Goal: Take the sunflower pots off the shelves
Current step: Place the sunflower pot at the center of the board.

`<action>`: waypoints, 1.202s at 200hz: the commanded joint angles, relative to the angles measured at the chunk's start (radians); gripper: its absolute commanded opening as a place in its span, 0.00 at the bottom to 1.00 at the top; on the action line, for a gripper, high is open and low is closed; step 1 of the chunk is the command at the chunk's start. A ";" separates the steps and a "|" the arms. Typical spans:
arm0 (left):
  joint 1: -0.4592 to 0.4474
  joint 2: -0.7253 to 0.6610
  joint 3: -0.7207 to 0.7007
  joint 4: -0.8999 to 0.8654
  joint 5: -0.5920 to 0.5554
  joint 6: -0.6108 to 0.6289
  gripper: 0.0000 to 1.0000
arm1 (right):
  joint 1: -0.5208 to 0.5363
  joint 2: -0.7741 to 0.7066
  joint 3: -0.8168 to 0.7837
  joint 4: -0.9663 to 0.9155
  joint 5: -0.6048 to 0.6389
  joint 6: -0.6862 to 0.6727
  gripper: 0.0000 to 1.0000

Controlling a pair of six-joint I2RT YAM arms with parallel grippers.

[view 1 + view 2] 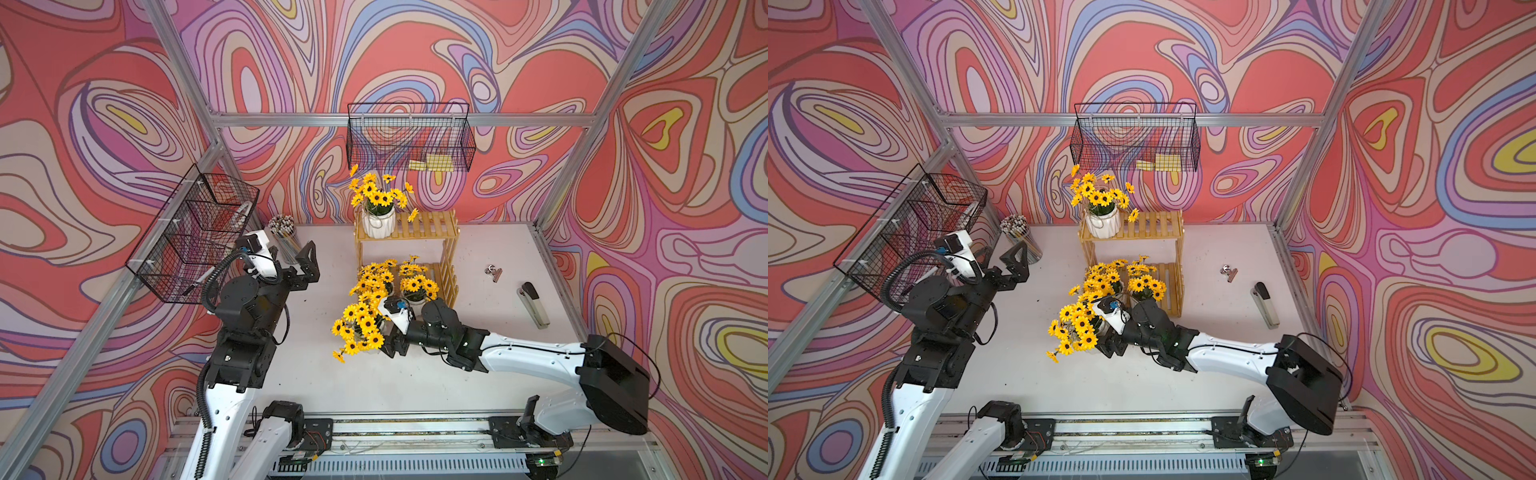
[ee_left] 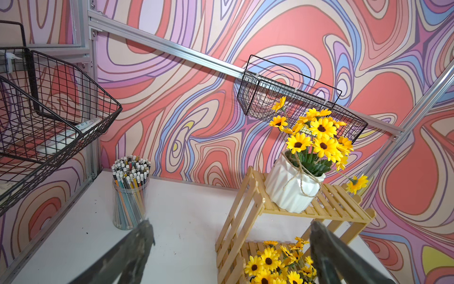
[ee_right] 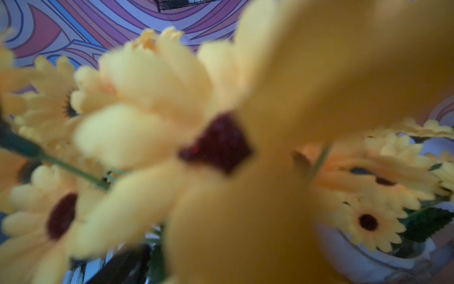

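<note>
Sunflower pots (image 1: 378,226) four, three on shelves (image 1: 428,226), left gripper (image 1: 1000,259) wide, right gripper (image 1: 390,345) state unclear.

The left arm (image 1: 245,316) and right arm (image 1: 532,357) wear white shells nearest the aluminium rail (image 1: 415,424) and black joint housings farther from it (a ribbed black cable (image 1: 202,399) trails along the left). The left jaws are black open-framed triangles.

White surface (image 1: 316,386) enclosed by swirl-patterned walls (image 1: 104,104). Far left corner: clear cup of pencils (image 1: 284,239) (eraser ends up). Left wall: black wire basket (image 1: 174,266). Back wall: second wire basket (image 1: 409,137) holding yellow sticky notes (image 1: 432,163). Right side: binder clip (image 1: 493,273), with a stapler (image 1: 532,305) near it, not touching.
</note>
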 commanded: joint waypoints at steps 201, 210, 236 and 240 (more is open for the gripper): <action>0.000 -0.013 -0.005 0.031 0.066 -0.041 1.00 | 0.124 0.599 0.219 0.569 -0.011 0.042 0.00; 0.000 -0.011 -0.006 0.033 0.064 -0.039 1.00 | 0.123 0.607 0.219 0.572 -0.018 0.043 0.00; 0.001 -0.014 -0.008 0.033 0.062 -0.037 1.00 | 0.124 0.610 0.210 0.551 -0.042 0.044 0.00; 0.000 -0.015 -0.008 0.033 0.061 -0.036 1.00 | 0.124 0.607 0.207 0.539 -0.047 0.044 0.00</action>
